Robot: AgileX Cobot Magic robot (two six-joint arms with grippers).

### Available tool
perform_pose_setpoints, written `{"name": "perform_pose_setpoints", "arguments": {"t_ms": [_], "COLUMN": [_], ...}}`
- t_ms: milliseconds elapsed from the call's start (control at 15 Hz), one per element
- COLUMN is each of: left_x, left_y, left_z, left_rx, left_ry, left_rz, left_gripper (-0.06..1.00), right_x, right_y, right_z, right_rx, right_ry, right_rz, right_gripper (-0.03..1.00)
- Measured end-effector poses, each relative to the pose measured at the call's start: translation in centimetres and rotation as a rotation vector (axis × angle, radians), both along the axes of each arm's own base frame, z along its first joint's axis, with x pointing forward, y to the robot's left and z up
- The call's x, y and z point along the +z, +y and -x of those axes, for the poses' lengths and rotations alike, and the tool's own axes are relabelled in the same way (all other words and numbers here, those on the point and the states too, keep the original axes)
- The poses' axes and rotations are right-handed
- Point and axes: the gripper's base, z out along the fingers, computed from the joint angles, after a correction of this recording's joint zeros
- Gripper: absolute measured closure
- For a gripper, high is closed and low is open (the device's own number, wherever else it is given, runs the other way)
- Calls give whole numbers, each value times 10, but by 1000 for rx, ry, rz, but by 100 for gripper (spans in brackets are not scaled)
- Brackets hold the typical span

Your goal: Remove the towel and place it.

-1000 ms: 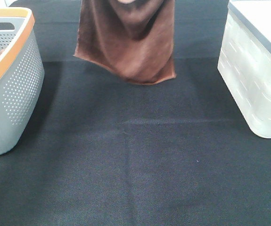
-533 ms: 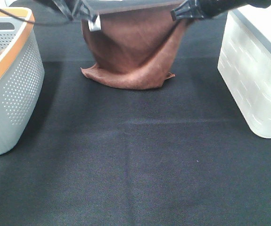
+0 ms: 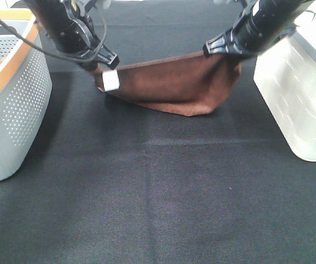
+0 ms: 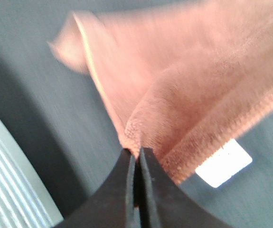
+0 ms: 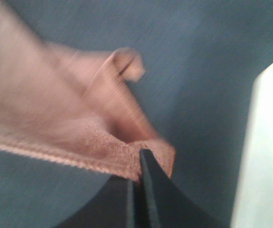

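The towel (image 3: pixel 174 88) has dropped lower, left fingers (image 4: pixel 121 192) and right fingers (image 5: pixel 151 192) each pinching a corner.

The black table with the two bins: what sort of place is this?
Probably a robot test bench staged for laundry handling, not a home: a black-covered table, a grey perforated basket, a white bin, and the left end effector and right end effector holding a brown towel between them.
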Motion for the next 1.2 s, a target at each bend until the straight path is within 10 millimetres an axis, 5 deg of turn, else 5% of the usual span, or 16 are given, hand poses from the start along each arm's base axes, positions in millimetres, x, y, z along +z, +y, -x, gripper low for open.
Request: {"name": "perform_pose_setpoints", "arguments": {"t_ms": [533,1200], "left_x": [-37,-51], "left_y": [5,-27], "left_z": [35,86], "left_rx": [42,-70], "left_ry": [332,557], "left_rz": [-34,-190], "left_gripper": [94,94], "right_x": [-10,-55], "right_y": [8,-1], "right_z": [31,73], "right_rx": [26,24], "right_ry": [364,638], "right_rz": [-80,-57], "right_gripper": [97,97]}}
